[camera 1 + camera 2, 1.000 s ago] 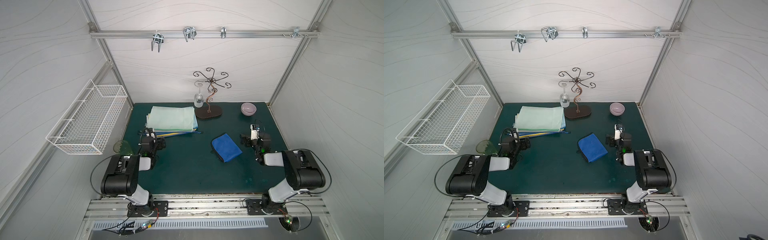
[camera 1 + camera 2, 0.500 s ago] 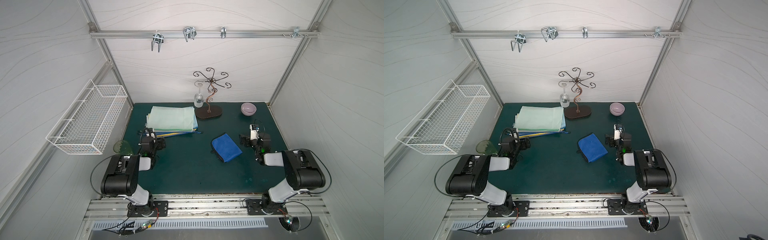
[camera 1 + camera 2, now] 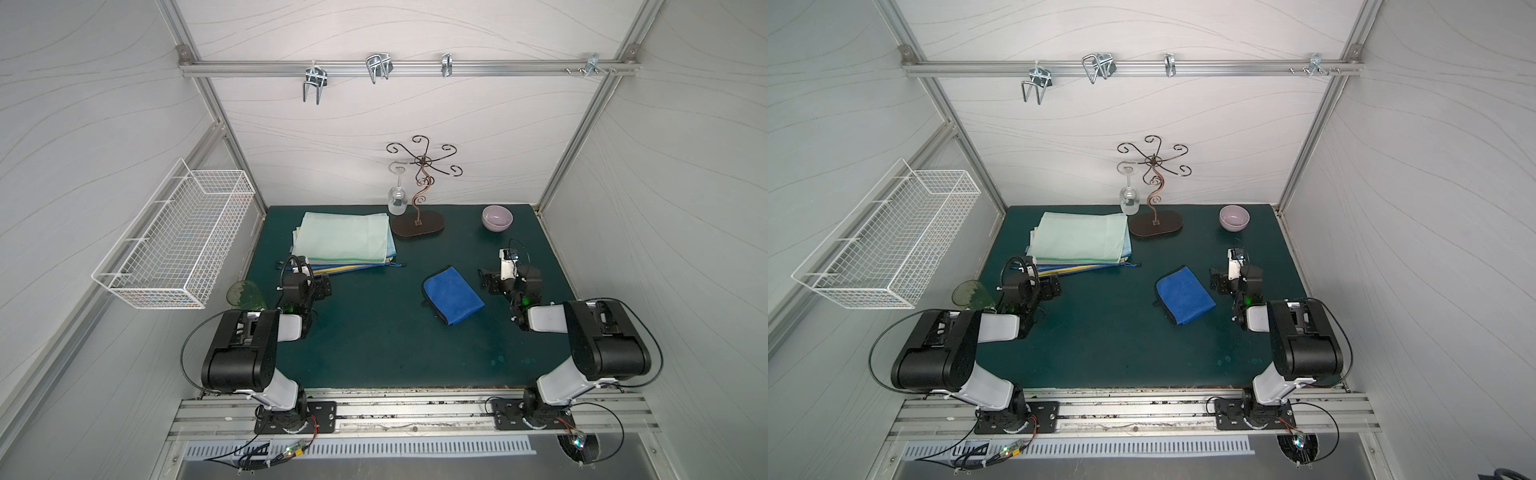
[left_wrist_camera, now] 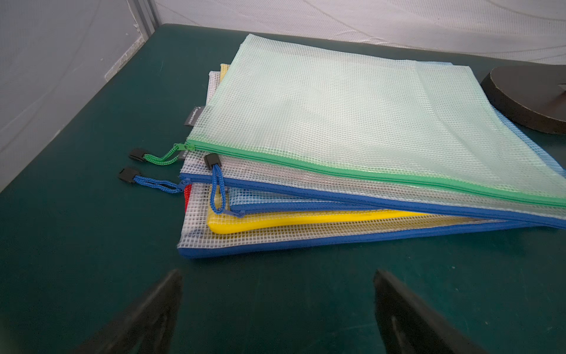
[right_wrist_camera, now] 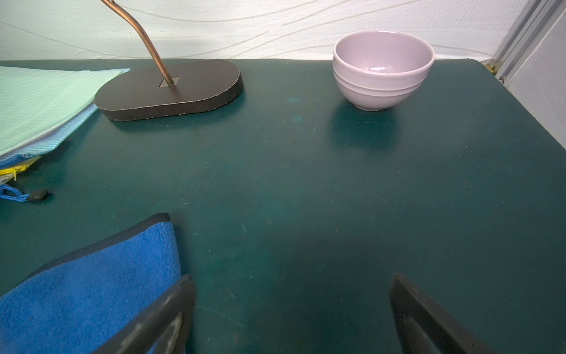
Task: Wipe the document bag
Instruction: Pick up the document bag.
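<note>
Both claws are spread and empty. The left claw [image 4: 275, 285] sits just short of the green-zipped document bag [image 3: 347, 241], which tops a stack at 11 o'clock on the counter [image 3: 374, 353]. The right claw [image 5: 291, 294] is just beside the blue cloth [image 3: 453, 296] at 3 o'clock. We judge the cloth comes first: reach toward 9 o'clock, pinch its thick folded edge, and lift it clear before crossing, while the left claw steadies the bag.
</note>
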Available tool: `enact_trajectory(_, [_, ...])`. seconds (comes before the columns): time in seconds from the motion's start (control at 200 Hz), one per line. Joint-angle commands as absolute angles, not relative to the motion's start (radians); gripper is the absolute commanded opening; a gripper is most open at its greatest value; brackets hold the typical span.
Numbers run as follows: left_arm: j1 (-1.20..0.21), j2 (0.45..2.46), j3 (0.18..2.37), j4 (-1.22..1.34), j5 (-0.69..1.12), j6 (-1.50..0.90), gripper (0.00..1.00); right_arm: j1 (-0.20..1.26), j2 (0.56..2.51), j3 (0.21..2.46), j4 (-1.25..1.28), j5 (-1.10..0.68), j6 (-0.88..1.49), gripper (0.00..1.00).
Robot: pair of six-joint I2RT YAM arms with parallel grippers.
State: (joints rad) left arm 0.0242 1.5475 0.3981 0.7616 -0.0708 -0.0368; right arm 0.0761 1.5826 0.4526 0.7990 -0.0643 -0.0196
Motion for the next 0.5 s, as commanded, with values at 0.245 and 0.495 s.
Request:
enact_trajectory(0.245, [0.021, 1.539, 0.431, 0.812, -0.054, -0.015, 0.99, 0.047, 1.493, 0.514, 0.625, 0.068, 0.054, 0.99])
enact_trajectory(0.495, [-0.028, 1.417, 0.512, 0.574, -0.101, 0.028, 0.99, 0.032, 1.361, 0.735, 0.116, 0.175, 0.289, 0.99])
